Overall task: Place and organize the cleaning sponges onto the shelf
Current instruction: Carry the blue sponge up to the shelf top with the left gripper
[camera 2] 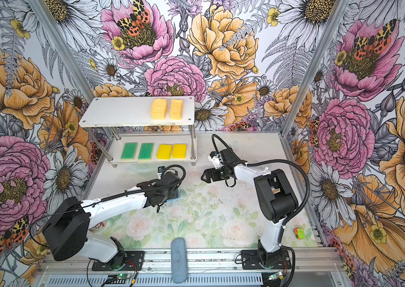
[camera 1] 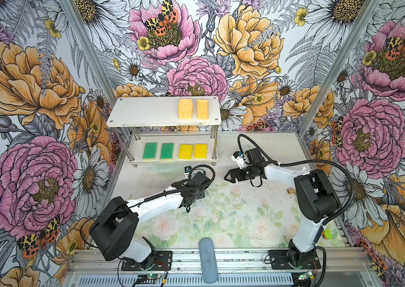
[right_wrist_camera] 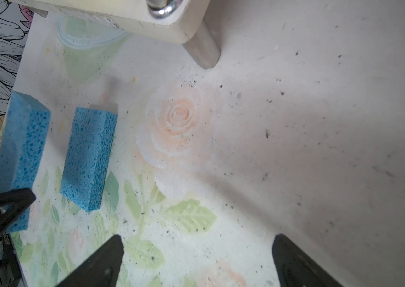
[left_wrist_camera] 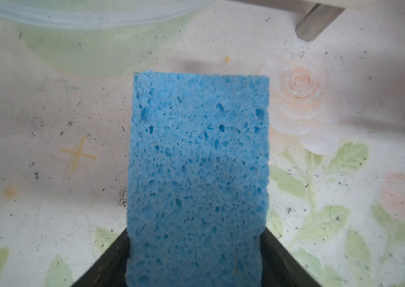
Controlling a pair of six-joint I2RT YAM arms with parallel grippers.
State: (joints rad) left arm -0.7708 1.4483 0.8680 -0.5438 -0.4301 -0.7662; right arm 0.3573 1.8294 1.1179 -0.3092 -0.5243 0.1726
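Observation:
My left gripper (left_wrist_camera: 196, 251) is shut on a blue sponge (left_wrist_camera: 199, 161), with one black finger on each long side. In the right wrist view this held sponge (right_wrist_camera: 22, 149) is next to a second blue sponge (right_wrist_camera: 89, 156) lying on the table. In both top views the left wrist hides the grip. The shelf (camera 1: 144, 111) carries two pale orange sponges (camera 1: 185, 109) (camera 1: 202, 109) on its top board. Its lower board (camera 1: 171, 160) holds two green sponges (camera 1: 150, 150) (camera 1: 166, 150) and two yellow sponges (camera 1: 185, 151) (camera 1: 200, 150). My right gripper (camera 1: 227, 177) (right_wrist_camera: 197, 241) hangs open and empty to the right of the left one.
A grey-blue cylinder (camera 1: 208, 259) lies at the table's front edge. A wooden piece (camera 1: 290, 190) shows behind my right arm. A small toy car (camera 1: 327, 233) sits at the front right. A clear bowl (camera 1: 165, 169) rests in front of the shelf, near a shelf foot (right_wrist_camera: 203, 52).

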